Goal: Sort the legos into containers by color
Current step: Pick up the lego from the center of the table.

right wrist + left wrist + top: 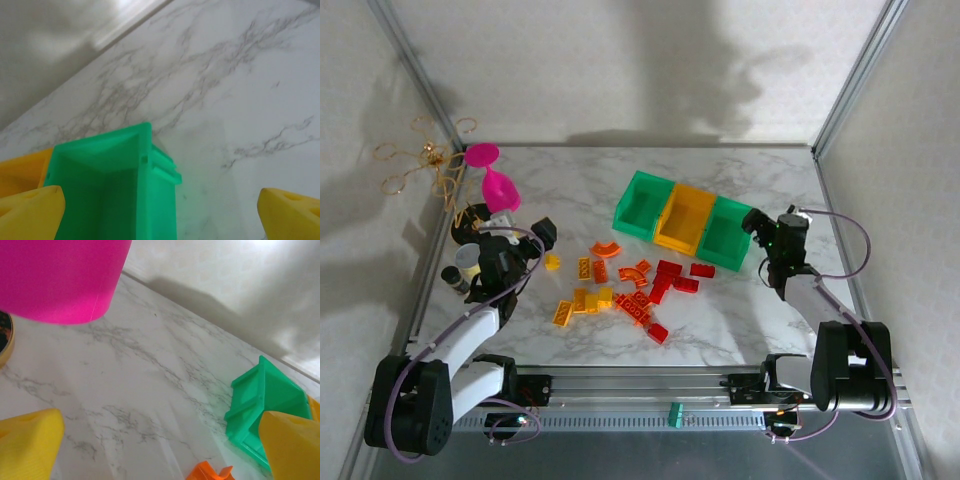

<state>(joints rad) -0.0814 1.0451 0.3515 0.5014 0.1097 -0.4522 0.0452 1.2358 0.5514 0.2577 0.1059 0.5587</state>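
While nothing looks sorted yet from above, you have the whole job ahead; the legos (630,285) lie scattered on the marble table (570,190) at the middle of the frame, yellow toward the left, orange central, red toward the right, all outside the containers (672,205); those sit just above the pile, right of centre, and look bare inside; your left gripper (542,232) hovers at the pile's upper left, jaws apart and empty; your right gripper (757,222) hangs beside the right-hand green bin (720,258), jaws likewise spread, holding nothing.
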